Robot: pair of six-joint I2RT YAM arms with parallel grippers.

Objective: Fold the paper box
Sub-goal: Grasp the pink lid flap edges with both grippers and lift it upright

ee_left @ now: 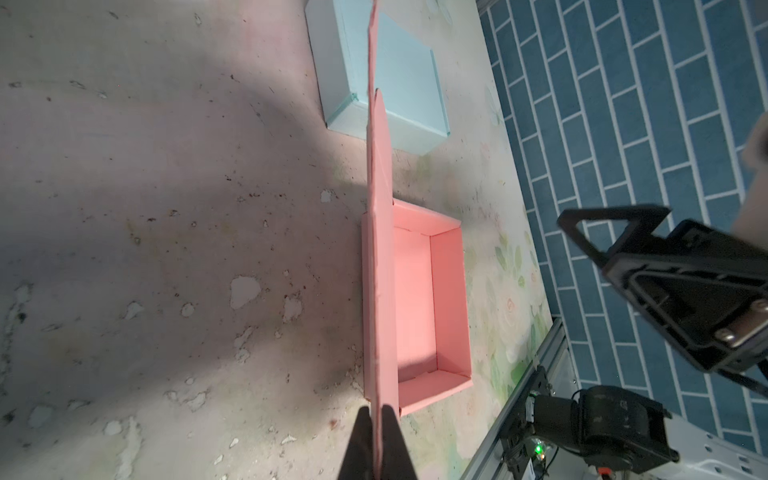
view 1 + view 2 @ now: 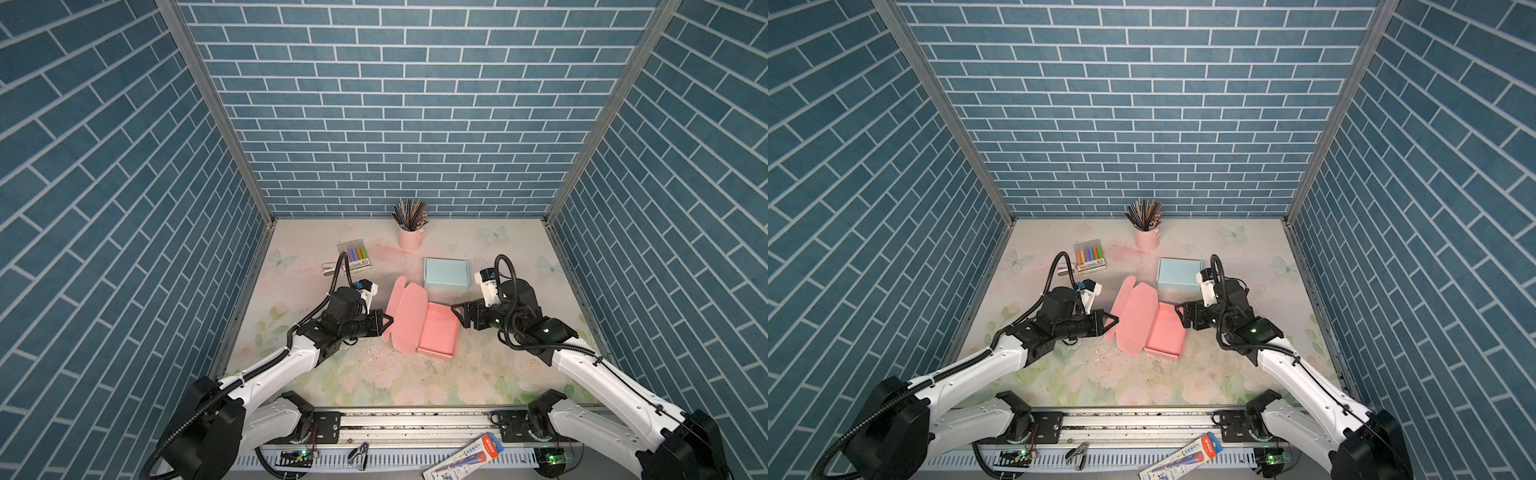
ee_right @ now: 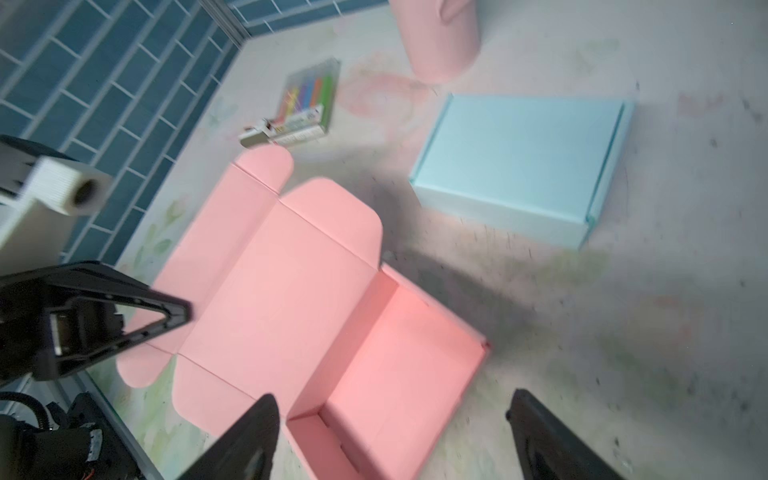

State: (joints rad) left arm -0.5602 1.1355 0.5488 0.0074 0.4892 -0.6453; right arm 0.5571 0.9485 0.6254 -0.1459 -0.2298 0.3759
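lid of the pink paper box, mid-table, is pinched by the left gripper; the right gripper gapes wide beside its tray. best swing it over slowly, tray braced.

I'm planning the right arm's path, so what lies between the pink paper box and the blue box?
Nothing: between the pink paper box and the blue box runs only a bare, shadowed strip of table, clearest in the right wrist view.
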